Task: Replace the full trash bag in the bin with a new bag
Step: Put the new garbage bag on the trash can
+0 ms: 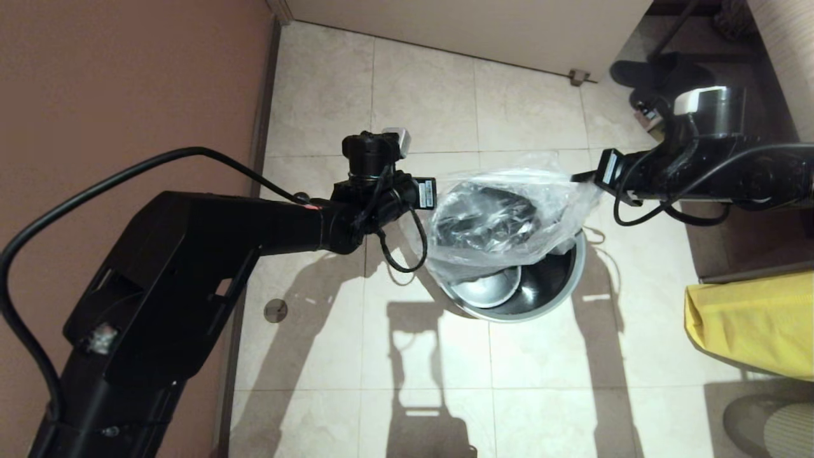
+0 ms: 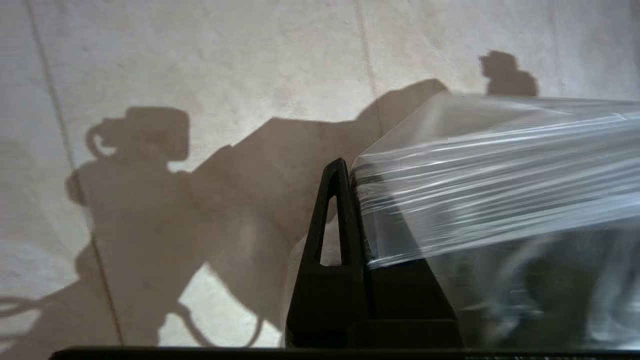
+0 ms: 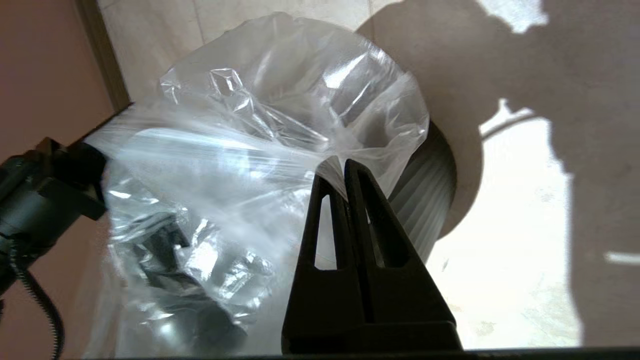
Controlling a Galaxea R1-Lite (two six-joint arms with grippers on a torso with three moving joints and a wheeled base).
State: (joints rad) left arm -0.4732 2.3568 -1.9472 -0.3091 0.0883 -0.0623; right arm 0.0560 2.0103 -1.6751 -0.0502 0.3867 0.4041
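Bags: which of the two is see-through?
The new bag, stretched over the bin between the left gripper and right gripper. The yellow bag lying on the floor is opaque.

This looks like an indoor room of a home or lodging, perhaps an entry or bathroom corner. The floor (image 1: 432, 114) is laid in large glossy beige tiles with thin grout lines, and a small round drain cover (image 1: 275, 310) is set into it. A reddish-brown wall (image 1: 114, 83) with a dark skirting runs along one side. A pale door (image 1: 483, 25) with a metal stop (image 1: 578, 77) closes the far end, and dark slippers (image 1: 655, 73) lie nearby.
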